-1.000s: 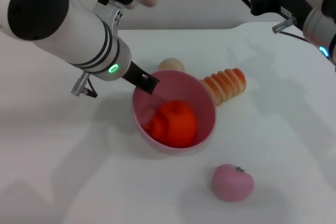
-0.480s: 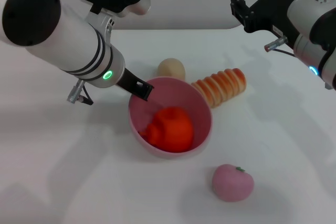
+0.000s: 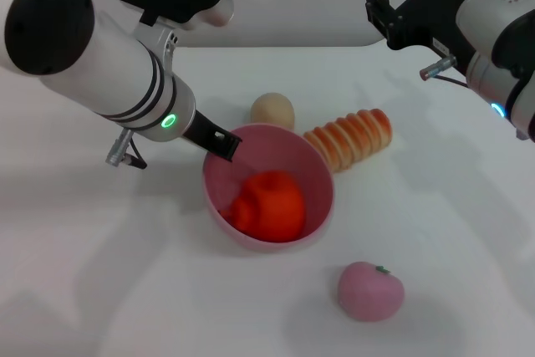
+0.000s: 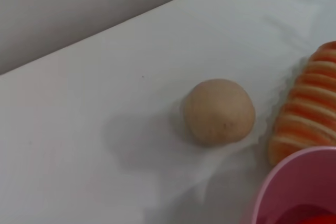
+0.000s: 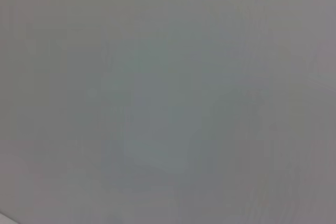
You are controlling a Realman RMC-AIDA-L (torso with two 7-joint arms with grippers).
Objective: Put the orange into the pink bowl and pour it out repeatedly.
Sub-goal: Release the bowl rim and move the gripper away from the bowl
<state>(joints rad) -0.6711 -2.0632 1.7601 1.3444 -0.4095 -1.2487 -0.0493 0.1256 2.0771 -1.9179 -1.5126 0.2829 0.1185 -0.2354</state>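
The pink bowl [image 3: 322,175] is held up above mid-table, tipped a little with its opening towards me. Inside it lies the red-orange orange [image 3: 269,205], against the near wall. My left gripper [image 3: 219,146] is shut on the bowl's far-left rim, with one black finger showing inside the bowl. In the left wrist view, only a piece of the pink bowl [image 4: 294,182] and a sliver of the orange [image 4: 311,219] show at a corner. My right gripper [image 3: 397,2] hangs high at the back right, open and holding nothing, far from the bowl.
A beige ball [image 3: 272,110] [image 4: 218,111] lies just behind the bowl. A striped orange-cream bread loaf [image 3: 351,138] [image 4: 307,103] lies to the bowl's right, nearly touching it. A small pink apple toy [image 3: 370,290] sits near the front. The right wrist view shows only grey.
The left arm has drawn the bowl slightly left and towards me, with the orange still inside. The right arm moved in from the right edge, then held still.
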